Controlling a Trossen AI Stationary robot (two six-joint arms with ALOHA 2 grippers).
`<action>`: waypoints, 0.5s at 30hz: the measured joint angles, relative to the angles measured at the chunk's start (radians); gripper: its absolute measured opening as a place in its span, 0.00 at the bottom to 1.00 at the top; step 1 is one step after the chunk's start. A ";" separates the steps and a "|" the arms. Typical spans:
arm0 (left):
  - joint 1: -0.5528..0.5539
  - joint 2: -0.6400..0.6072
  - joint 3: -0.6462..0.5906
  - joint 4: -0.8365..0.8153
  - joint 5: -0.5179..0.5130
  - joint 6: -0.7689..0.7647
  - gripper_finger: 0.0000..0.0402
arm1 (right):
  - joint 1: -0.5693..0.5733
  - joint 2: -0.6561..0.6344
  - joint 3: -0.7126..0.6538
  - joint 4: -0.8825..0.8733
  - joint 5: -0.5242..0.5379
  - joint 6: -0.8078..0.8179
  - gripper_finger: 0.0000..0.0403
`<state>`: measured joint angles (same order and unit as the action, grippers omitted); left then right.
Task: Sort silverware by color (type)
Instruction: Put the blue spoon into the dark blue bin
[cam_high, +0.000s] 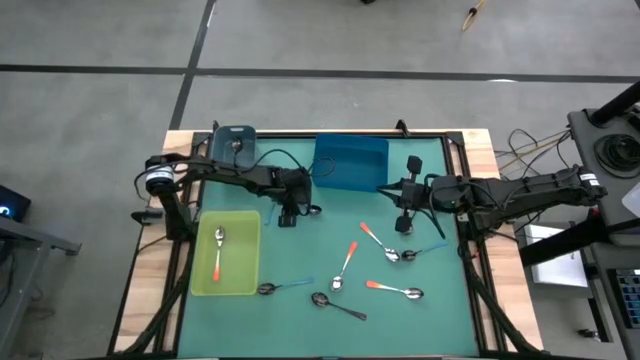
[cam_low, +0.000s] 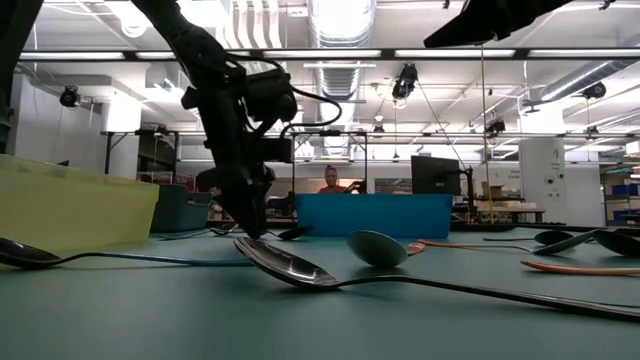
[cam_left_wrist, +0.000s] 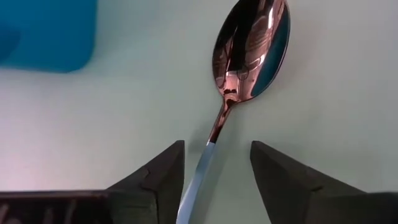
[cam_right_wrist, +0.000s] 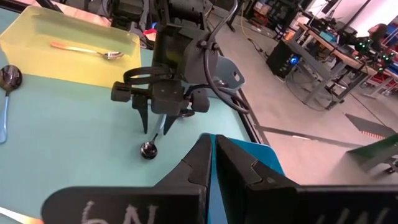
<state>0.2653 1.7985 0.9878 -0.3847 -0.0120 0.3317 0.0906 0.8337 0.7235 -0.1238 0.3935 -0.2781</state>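
One orange spoon (cam_high: 218, 255) in the yellow tray (cam_high: 245, 222), several spoons outside.

Bright overhead lighting, spoon (cam_left_wrist: 252, 46) reflections, soft shadows

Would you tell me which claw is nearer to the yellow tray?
Left. The left claw hovers just right of the yellow tray; the right claw hangs far across the mat, near the orange-handled spoons.

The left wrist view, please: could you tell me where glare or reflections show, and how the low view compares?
Left wrist view: the spoon bowl mirrors dark shapes, with a teal sheen; the mat looks evenly lit. Low view: bright ceiling lights glare behind the arm's silhouette.
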 joint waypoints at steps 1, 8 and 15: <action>0.000 0.001 0.000 0.000 0.000 0.000 0.40 | 0.000 0.000 0.000 0.000 0.000 -0.002 0.03; -0.001 0.003 0.000 -0.006 0.011 -0.007 0.23 | 0.000 0.000 0.000 0.000 0.000 -0.006 0.03; -0.002 0.005 -0.001 -0.008 0.014 -0.027 0.05 | 0.000 0.000 0.000 0.000 0.000 -0.010 0.03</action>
<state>0.2638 1.8030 0.9871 -0.3927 0.0025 0.3051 0.0906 0.8337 0.7235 -0.1242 0.3935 -0.2878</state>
